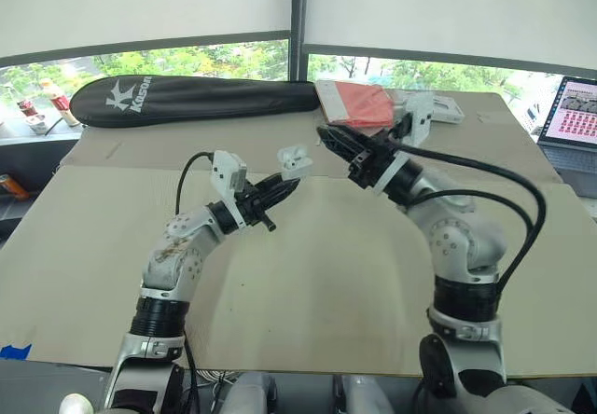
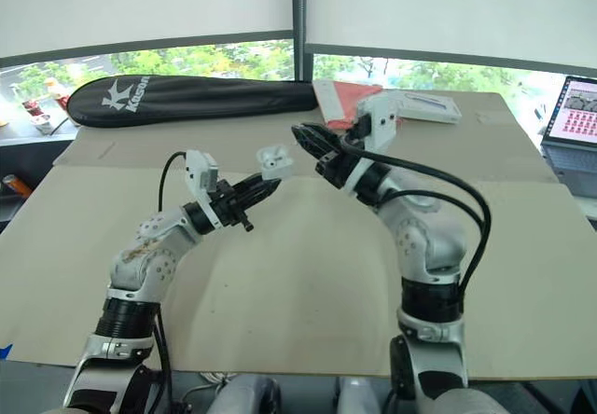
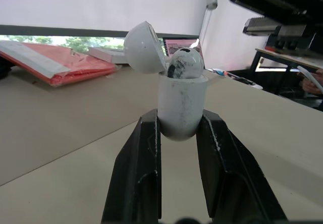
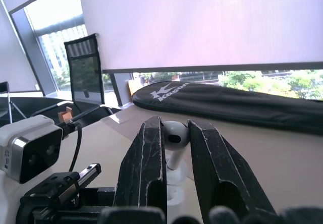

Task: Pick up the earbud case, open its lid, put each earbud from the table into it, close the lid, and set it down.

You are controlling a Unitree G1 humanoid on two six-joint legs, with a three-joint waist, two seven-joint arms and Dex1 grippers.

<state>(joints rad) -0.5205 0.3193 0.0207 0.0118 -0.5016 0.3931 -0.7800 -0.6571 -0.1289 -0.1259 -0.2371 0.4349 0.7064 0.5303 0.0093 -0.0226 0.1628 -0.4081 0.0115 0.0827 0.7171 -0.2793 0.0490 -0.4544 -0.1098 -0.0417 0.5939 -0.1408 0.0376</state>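
**A:** What's the surface and the room?

**B:** A broad beige table (image 1: 326,274) in front of windows with pale blinds (image 1: 140,4) drawn most of the way down and green trees below them. A black bag (image 1: 187,99) lies along the far edge toward the left corner. A red pad (image 1: 359,104) lies at the middle of that edge. A laptop (image 1: 571,120) stands open past the right edge, and a black chair (image 4: 83,67) stands by the window.

**A:** And the case?

**B:** The case (image 1: 294,159) is in the air over the middle of the table, nearer the far edge. The left gripper (image 1: 287,184) is clamped on its lower body, one finger on either side.

**A:** Which way does it point?

**B:** Its long axis runs on in line with the fingers, with the mouth turned up and away from them. The lid (image 3: 144,47) is swung back on its hinge, tilted off to one side. A first bud (image 3: 184,63) sits in the mouth with its rounded head sticking out.

**A:** And the right gripper?

**B:** The right gripper (image 1: 326,136) is just beside the case, on its right. It pinches the head of a second bud (image 4: 174,135). The stem points down at the case just beneath, but I can't tell whether they touch.
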